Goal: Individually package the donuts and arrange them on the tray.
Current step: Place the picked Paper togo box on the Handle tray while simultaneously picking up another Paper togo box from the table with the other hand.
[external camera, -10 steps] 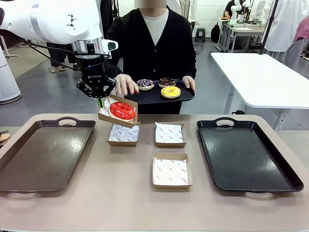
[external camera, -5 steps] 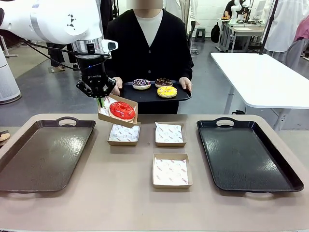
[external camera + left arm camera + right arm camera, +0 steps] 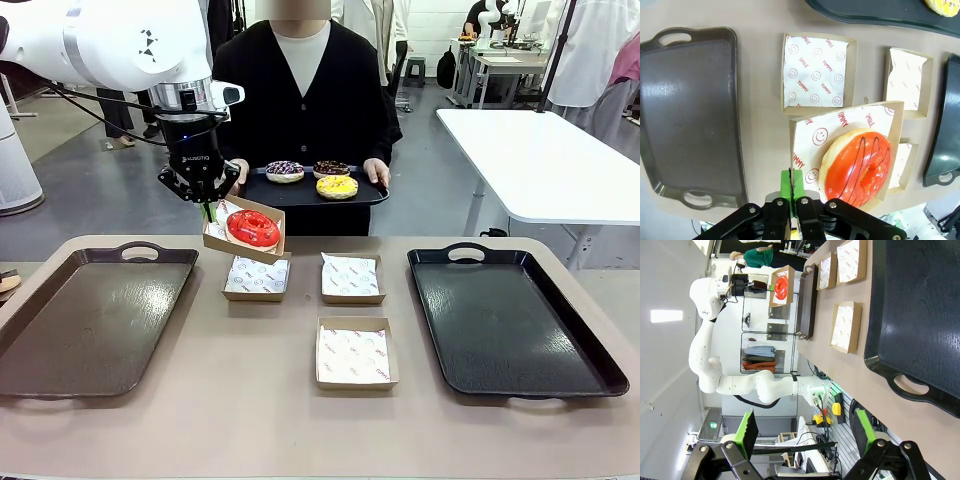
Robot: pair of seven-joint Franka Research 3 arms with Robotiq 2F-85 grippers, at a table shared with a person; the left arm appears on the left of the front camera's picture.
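Note:
My left gripper (image 3: 206,207) is shut on the left edge of a paper-lined cardboard box (image 3: 240,243) and holds it tilted above the table's far side. A glossy red donut (image 3: 253,229) lies in that box. In the left wrist view the green fingertips (image 3: 786,181) pinch the box's rim (image 3: 896,131) beside the red donut (image 3: 857,167). Across the table a person holds a black serving tray (image 3: 300,194) carrying a purple-white donut (image 3: 285,171), a chocolate donut (image 3: 331,168) and a yellow donut (image 3: 337,186). My right gripper (image 3: 805,432) is open, off the table's right end.
Three empty lined boxes (image 3: 257,278) (image 3: 352,278) (image 3: 357,352) sit mid-table. A brown tray (image 3: 90,315) lies at the left and a black tray (image 3: 515,320) at the right, both bare. A white table (image 3: 540,150) stands behind at the right.
The person has moved the serving tray with three donuts slightly to the left, and now grips it at both ends. My left gripper and the box have stayed put.

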